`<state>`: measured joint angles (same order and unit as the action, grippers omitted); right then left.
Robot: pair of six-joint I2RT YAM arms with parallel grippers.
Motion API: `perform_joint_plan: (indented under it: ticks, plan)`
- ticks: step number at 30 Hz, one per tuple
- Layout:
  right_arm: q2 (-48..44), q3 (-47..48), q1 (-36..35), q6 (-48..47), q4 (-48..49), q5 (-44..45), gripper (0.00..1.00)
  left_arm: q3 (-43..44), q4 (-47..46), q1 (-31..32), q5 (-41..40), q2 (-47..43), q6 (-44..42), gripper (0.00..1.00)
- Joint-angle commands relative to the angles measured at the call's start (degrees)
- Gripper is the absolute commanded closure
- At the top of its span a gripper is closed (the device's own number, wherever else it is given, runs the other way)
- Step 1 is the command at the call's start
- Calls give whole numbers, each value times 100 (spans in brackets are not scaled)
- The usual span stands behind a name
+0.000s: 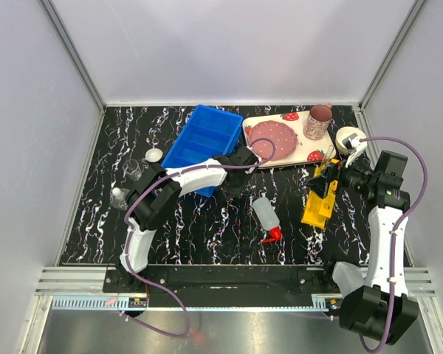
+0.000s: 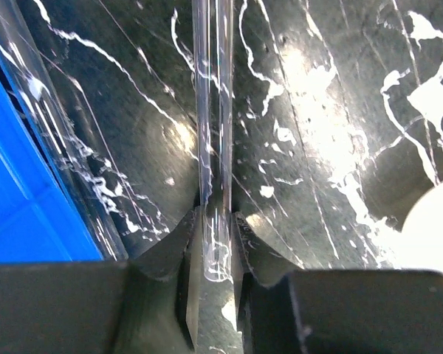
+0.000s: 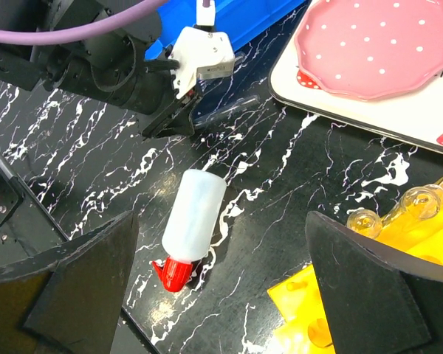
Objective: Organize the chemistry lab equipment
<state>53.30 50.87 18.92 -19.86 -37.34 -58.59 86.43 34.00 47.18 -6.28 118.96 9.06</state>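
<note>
L wrist cam: left gripper [image 2: 214,221] narrow, clamping thin clear tube [image 2: 213,110], hidden from overhead cam; R wrist cam: right gripper [image 3: 221,221] wide open, squeeze bottle [image 3: 196,210] lying beyond.

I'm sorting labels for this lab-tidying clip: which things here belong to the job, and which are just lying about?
Job: squeeze bottle, yellow rack, clear tube, glass beakers, small white dish.
Lying about: pink mug, strawberry tray, pink plate, cream bowl.
</note>
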Motion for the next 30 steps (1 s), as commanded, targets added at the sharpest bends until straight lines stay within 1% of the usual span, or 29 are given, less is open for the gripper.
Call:
perform_joint_plan:
  ticks: [1, 6, 8, 10, 11, 13, 14, 15, 17, 18, 20, 23, 24, 26, 27, 28, 30]
  plan:
    - [-144, -25, 59, -53, 148, -328, 0, -407, -244, 98, 48, -355, 210, 82]
    - [-285, -69, 59, -377, -71, -486, 0, -898, -674, 116, 13, -1039, 412, 84]
    - [-250, 28, 59, -501, -333, -680, 0, -1110, -981, 142, 22, -1269, 491, 85]
    - [-118, 263, 51, -834, -623, -838, 0, -1444, -1201, 178, 39, -1629, 614, 85]
    - [-48, 387, 33, -1018, -1112, -847, 0, -1567, -1429, 204, 48, -1761, 649, 87]
    - [224, 842, 7, -1642, -1677, -778, 0, -1954, -1676, 265, 74, -2147, 763, 87]
    - [312, 1002, -11, -1853, -2245, -751, 0, -2085, -1938, 292, 101, -2279, 799, 87]
    - [487, 1160, -28, -2229, -2512, -716, 0, -2356, -2097, 344, 118, -2559, 851, 87]
    - [602, 1574, -107, -2478, -3135, -663, 0, -2639, -2562, 415, 215, -2850, 913, 87]
    - [699, 1679, -160, -2584, -3278, -654, 0, -2893, -2721, 511, 259, -3130, 974, 87]
    - [752, 1961, -309, -2559, -3534, -575, 0, -3140, -3212, 634, 399, -3535, 1027, 87]
    - [822, 2146, -870, -2059, -3464, -417, 0, -3571, -3810, 959, 558, -3966, 1124, 87]
    - [849, 2164, -1151, -1674, -3394, -408, 0, -3616, -3917, 1151, 567, -4037, 1168, 87]
    - [884, 2138, -1416, -1190, -3052, -382, 0, -3642, -4163, 1346, 558, -4169, 1212, 87]
    - [936, 2120, -1513, -648, -2903, -338, 0, -3634, -4234, 1512, 558, -4187, 1264, 87]
    - [998, 2094, -1653, -460, -2727, -303, 0, -3625, -4296, 1592, 541, -4205, 1291, 87]
    - [1225, 2093, -1672, -161, -2708, -329, 0, -3520, -4367, 1785, 514, -4205, 1352, 87]
